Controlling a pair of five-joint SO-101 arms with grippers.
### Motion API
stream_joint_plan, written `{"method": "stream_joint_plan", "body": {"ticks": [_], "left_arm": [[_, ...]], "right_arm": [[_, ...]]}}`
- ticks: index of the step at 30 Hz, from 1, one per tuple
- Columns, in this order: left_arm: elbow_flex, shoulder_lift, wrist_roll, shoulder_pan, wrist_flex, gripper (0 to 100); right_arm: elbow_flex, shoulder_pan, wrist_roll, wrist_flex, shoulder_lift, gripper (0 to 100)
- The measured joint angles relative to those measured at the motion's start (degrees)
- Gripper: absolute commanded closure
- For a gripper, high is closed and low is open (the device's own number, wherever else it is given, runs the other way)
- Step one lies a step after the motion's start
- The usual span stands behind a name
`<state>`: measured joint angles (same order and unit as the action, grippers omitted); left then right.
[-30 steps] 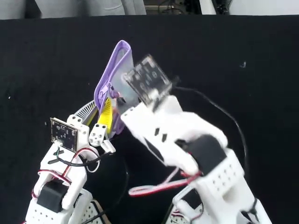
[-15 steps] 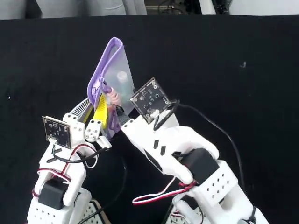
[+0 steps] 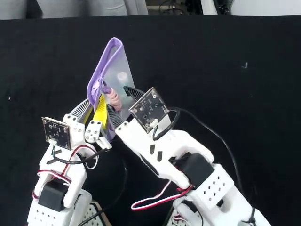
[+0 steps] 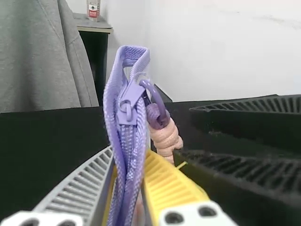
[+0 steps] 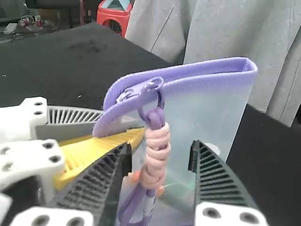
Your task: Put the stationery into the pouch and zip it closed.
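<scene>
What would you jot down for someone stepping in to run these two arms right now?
Left pincer: shut on one edge of the pouch, holding it upright.
Right pincer: open, straddling the pink coil pull, not gripping it.
Done: small shapes show through the clear wall, so the stationery seems to be inside.
To do: grip the pull and run the zip closed. I cannot tell how far it is zipped already.

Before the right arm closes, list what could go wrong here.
The right gripper is open around the pink cord, right against the pouch, so it may pinch the clear wall instead of the cord. The left gripper clamps the upright pouch at one end only; a pull could twist it or slip it free.
</scene>
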<state>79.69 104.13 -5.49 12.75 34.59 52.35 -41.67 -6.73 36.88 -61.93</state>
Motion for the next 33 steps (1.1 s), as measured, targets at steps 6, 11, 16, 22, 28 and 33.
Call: {"method": "stream_joint_plan", "body": {"ticks": [6,11,16,22,28,33], "left_arm": [[-0.2,0.3,0.0,0.2,1.6,97],[-0.2,0.4,0.0,0.1,1.6,97],[-0.2,0.4,0.0,0.1,1.6,97],[-0.2,0.4,0.0,0.1,1.6,97],[-0.2,0.4,0.0,0.1,1.6,97],[-0.2,0.4,0.0,-0.7,1.6,97]], "right_arm": [[0.0,3.2,0.1,-2.6,5.1,80.4],[-2.6,3.2,0.1,-1.1,9.4,80.5],[-3.7,3.2,0.1,-0.5,9.5,80.5],[-3.7,3.2,-2.0,-0.5,9.5,84.6],[-7.2,3.2,-3.3,-0.5,15.0,92.7],[-7.3,3.2,-3.3,-0.5,15.6,97.5]]}}
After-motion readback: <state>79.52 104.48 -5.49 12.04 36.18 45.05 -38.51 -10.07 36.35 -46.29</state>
